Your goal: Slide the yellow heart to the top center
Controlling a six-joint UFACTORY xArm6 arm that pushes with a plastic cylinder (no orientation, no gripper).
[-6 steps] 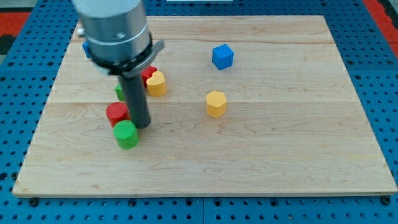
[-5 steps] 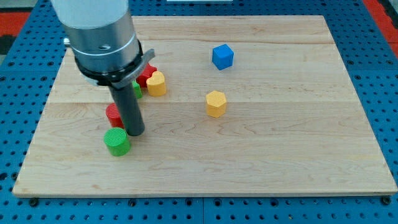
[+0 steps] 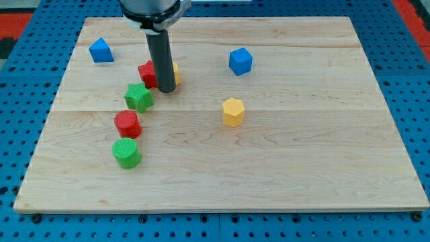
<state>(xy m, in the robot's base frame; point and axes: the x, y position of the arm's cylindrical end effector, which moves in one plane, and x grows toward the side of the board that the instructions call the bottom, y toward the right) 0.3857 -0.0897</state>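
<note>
1. We see a pale wooden counter [image 3: 302, 168] lying on a blue pegboard [image 3: 416, 81], with our dark rod coming down from the view's top, left of centre.
2. My tip [image 3: 166, 90] rests on the counter in the upper left part of the board, right at the cluster of a red block and a yellow block.
3. The yellow heart [image 3: 175, 74] is almost wholly hidden behind the rod; only a thin yellow sliver shows at the rod's right edge, so we cannot make out its shape here. It appears to touch the rod, and it sits left of the board's centre line, some way below the top edge.
4. A red block [image 3: 147, 73] sits just at the rod's left side, touching or nearly touching it; its shape is partly hidden.
5. A green star-shaped block [image 3: 138, 97] lies just below and left of the red block, near my tip but apart from it.
6. Further down the same side, a red cylinder [image 3: 127, 124] and a green cylinder [image 3: 126, 152] stand one under the other, close together.
7. A blue block with a pointed top [image 3: 101, 50] sits near the top left corner, well apart from the cluster.
8. A blue cube [image 3: 240, 61] lies right of my tip, near the top centre, and a yellow hexagonal block [image 3: 233, 111] lies below it near the middle.
9. We have no fingers on this arm, only the rod, so nothing is held; it can only press against blocks.
</note>
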